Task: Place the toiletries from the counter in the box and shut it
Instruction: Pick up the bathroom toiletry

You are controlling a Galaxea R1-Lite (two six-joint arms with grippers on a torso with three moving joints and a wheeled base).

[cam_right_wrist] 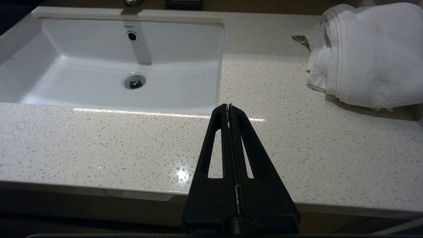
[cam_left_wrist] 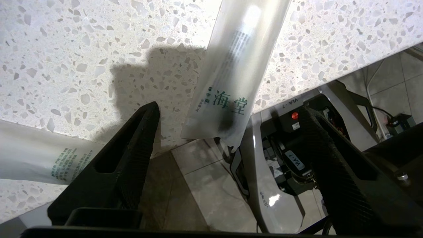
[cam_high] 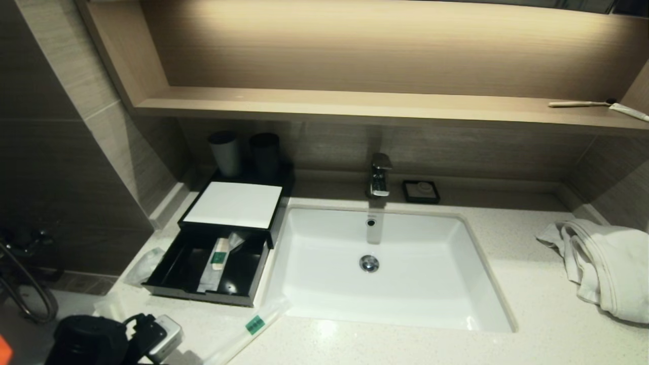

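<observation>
One packet already lies in the open drawer box. Another packet waits at the near counter edge under the wide-open, empty left gripper; right gripper is closed, idle.

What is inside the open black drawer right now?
The drawer holds a sachet with a green label and a clear wrapper. Its back part sits under the white lid, hidden.

Two cups, one towel, one open box, three counter packets.
</observation>
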